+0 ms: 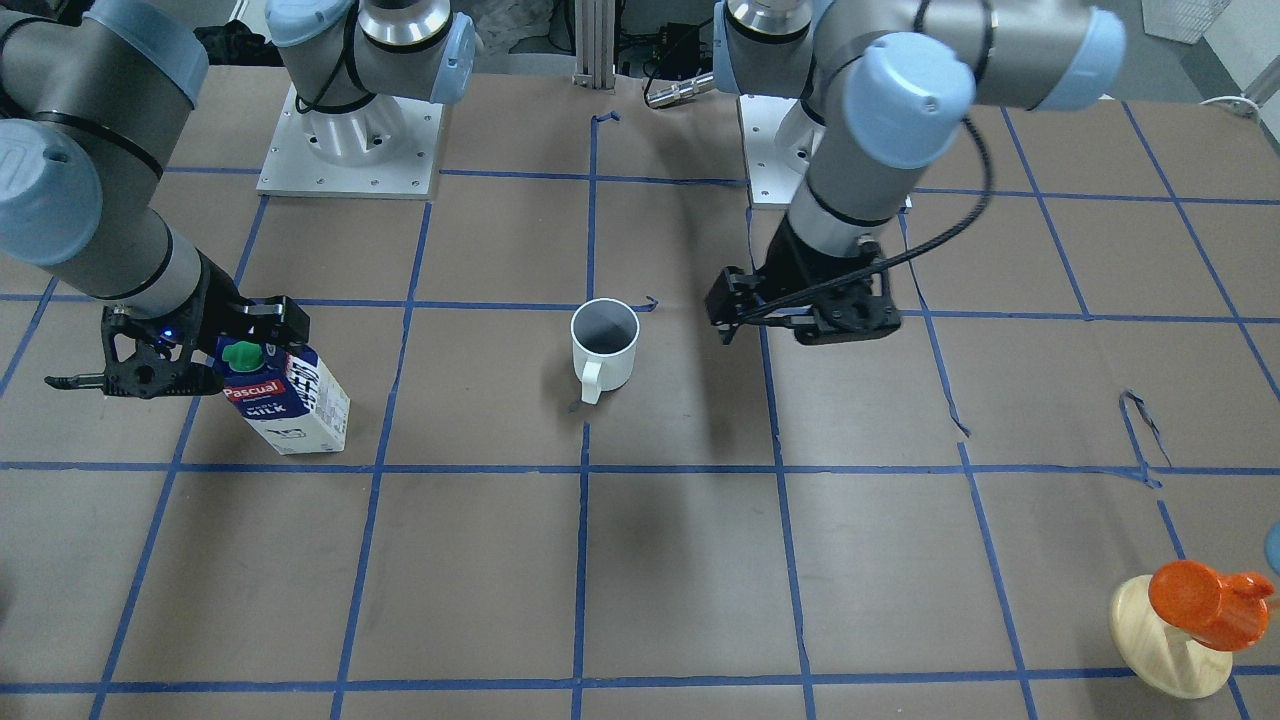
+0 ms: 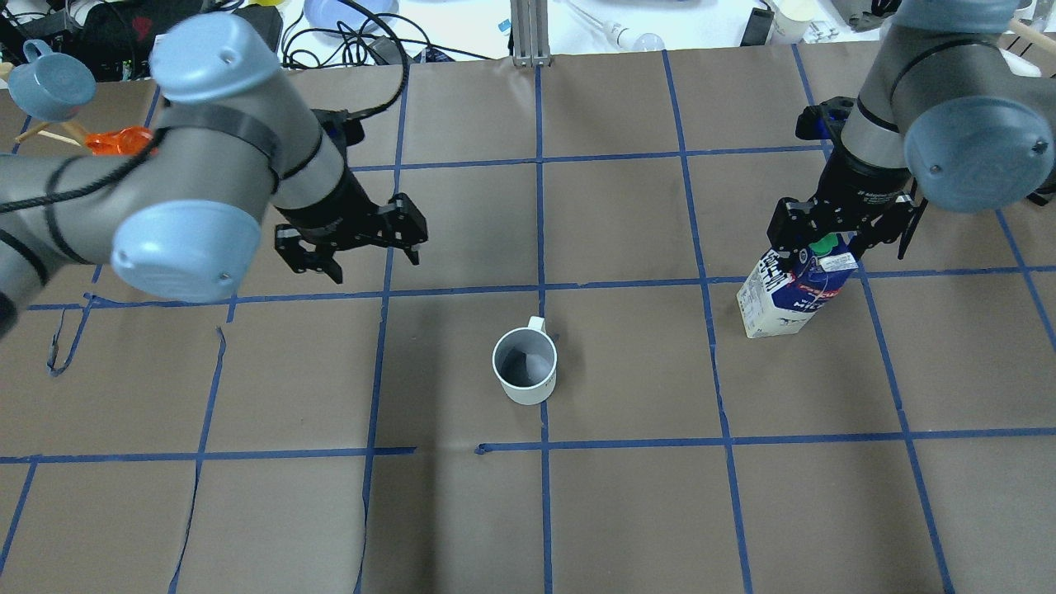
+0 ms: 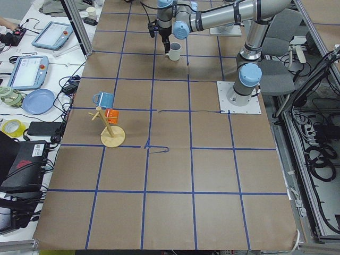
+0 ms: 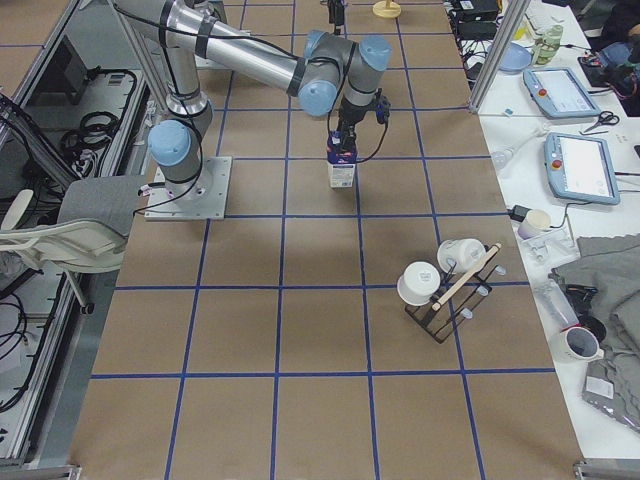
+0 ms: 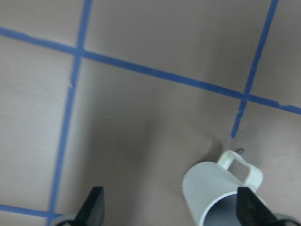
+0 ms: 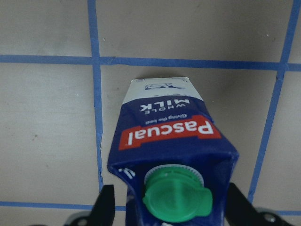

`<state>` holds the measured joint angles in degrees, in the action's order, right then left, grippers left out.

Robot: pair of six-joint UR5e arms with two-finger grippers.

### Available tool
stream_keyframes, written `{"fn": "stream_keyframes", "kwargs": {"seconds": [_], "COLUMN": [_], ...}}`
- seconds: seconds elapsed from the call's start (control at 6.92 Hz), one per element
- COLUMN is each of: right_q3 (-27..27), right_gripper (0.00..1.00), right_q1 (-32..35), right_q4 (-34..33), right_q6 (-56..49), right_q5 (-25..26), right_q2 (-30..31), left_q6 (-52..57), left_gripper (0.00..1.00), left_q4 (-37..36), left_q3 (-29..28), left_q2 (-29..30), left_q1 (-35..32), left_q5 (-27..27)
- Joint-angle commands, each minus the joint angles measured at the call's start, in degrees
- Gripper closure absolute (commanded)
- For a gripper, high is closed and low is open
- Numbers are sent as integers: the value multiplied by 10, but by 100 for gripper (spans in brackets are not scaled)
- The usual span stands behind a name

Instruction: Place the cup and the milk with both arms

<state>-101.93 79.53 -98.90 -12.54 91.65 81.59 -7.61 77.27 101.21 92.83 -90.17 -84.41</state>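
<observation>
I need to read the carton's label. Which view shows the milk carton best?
The right wrist-mounted view: the milk carton fills it, "Pascual" and its green cap legible. The front-facing and overhead views show it smaller under the right claw; exterior right shows it tiny.

The table [image 2: 627,511] is wearing brown paper with blue tape lines [image 2: 544,503] making big squares. The white cup [image 2: 525,367] is standing near the middle. The milk [image 2: 788,293] is standing far off to one side. A wooden stand [image 1: 1170,640] is sitting near one corner, and a black rack [image 4: 445,295] is sitting elsewhere.
</observation>
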Motion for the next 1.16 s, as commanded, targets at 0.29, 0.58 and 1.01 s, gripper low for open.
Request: {"fn": "stream_keyframes", "kwargs": {"seconds": [0.29, 0.58, 1.01], "right_q3": [3, 6, 32], "right_gripper": [60, 61, 62], "right_q1": [0, 1, 60], "right_q4": [-3, -2, 14], "right_q6": [5, 9, 56], "right_q5": [5, 4, -35], "right_q2": [1, 7, 9], "left_q6": [111, 98, 103], "left_gripper": [0, 0, 0], "left_q4": [156, 122, 129], "left_q3": [-175, -177, -160], "left_q2": [-13, -11, -26], "left_q1": [61, 61, 59], "left_q5": [-19, -26, -50]}}
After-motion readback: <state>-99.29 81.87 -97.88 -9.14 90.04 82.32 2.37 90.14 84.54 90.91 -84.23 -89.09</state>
